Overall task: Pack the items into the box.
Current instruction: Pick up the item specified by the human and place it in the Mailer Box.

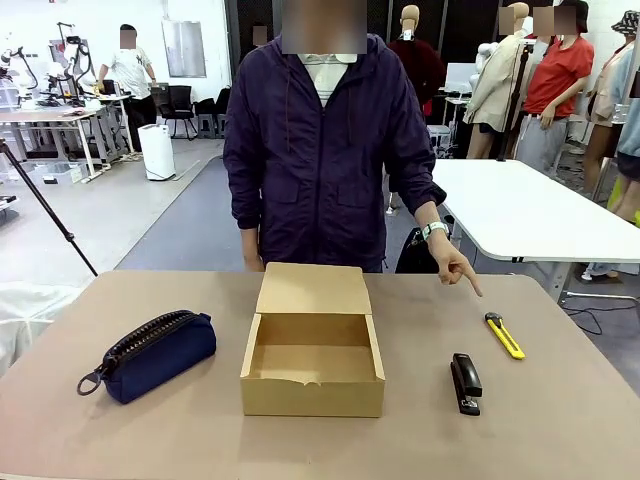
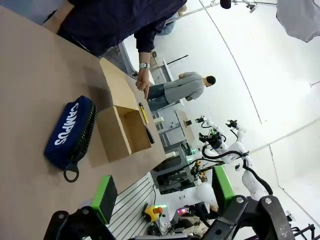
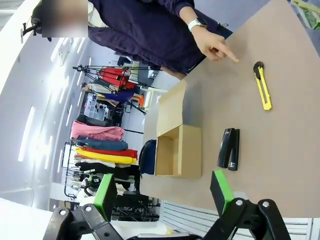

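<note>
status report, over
Left gripper, right gripper open, empty. Slim yellow tool, black stapler lying outside open tan cardboard box. Person's hand pointing near tool.

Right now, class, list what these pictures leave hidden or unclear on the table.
Front view: the front wall of the box hides the near strip of its floor.
Left wrist view: the box hides part of the stapler; the tool is too small for detail.
Right wrist view: the box hides most of the pouch.
</note>
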Robot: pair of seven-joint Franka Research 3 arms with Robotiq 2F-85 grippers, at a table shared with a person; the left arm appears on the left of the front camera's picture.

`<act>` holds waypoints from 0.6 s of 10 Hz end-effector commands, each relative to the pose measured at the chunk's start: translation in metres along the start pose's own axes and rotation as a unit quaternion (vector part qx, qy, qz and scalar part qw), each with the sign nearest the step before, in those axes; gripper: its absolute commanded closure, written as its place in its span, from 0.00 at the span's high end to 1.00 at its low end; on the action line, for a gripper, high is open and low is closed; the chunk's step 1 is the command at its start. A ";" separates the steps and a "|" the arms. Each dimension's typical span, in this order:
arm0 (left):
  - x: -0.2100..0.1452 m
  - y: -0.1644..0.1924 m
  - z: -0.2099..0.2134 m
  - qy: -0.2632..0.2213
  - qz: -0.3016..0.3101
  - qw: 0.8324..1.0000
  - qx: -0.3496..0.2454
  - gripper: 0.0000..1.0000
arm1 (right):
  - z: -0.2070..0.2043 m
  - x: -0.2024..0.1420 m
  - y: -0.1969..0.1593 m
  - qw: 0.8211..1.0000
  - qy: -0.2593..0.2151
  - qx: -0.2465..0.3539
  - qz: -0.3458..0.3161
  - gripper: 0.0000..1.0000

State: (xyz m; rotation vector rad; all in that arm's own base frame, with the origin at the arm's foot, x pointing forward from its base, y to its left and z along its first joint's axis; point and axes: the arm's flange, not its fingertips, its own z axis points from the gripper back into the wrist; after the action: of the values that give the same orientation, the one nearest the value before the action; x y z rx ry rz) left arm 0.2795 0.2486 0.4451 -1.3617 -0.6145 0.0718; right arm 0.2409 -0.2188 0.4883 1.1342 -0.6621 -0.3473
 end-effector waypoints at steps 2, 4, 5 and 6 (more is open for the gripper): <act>-0.002 0.000 -0.001 0.004 0.001 1.000 -0.004 1.00 | 0.004 0.003 -0.004 1.000 -0.007 0.008 0.012 1.00; -0.002 0.000 -0.001 0.004 0.001 1.000 -0.004 1.00 | 0.004 0.003 -0.004 1.000 -0.007 0.008 0.012 1.00; -0.002 0.000 -0.001 0.004 0.001 1.000 -0.004 1.00 | 0.004 0.003 -0.004 1.000 -0.007 0.008 0.012 1.00; -0.002 0.000 -0.001 0.004 0.001 1.000 -0.004 1.00 | 0.005 -0.001 -0.006 1.000 -0.002 -0.005 -0.003 1.00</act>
State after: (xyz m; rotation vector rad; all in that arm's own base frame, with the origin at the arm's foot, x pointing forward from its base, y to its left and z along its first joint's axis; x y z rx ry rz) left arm 0.2808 0.2472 0.4432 -1.3606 -0.6058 0.0744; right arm 0.2373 -0.2238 0.4833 1.1219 -0.6562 -0.3611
